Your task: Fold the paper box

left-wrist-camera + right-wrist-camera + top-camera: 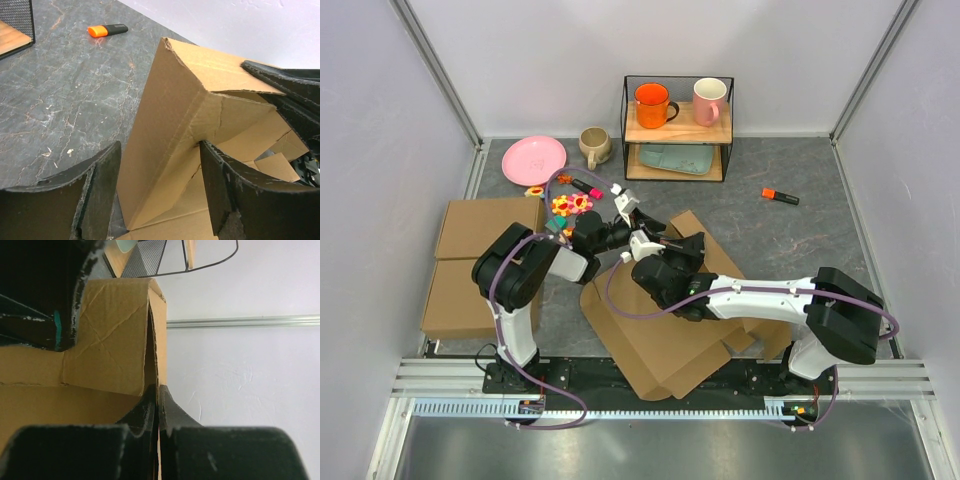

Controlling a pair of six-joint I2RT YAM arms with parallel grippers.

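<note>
Top external, six o'clock on the table (770, 230): hold the right claw (158, 407) pinched on the half-raised box's (655, 345) flap (112, 340), close the spread left claw (160, 175) over its corner, press along the crease without tearing.

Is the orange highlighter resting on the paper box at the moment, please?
No, the orange highlighter lies on the bare grey table, well apart from the paper box.
</note>
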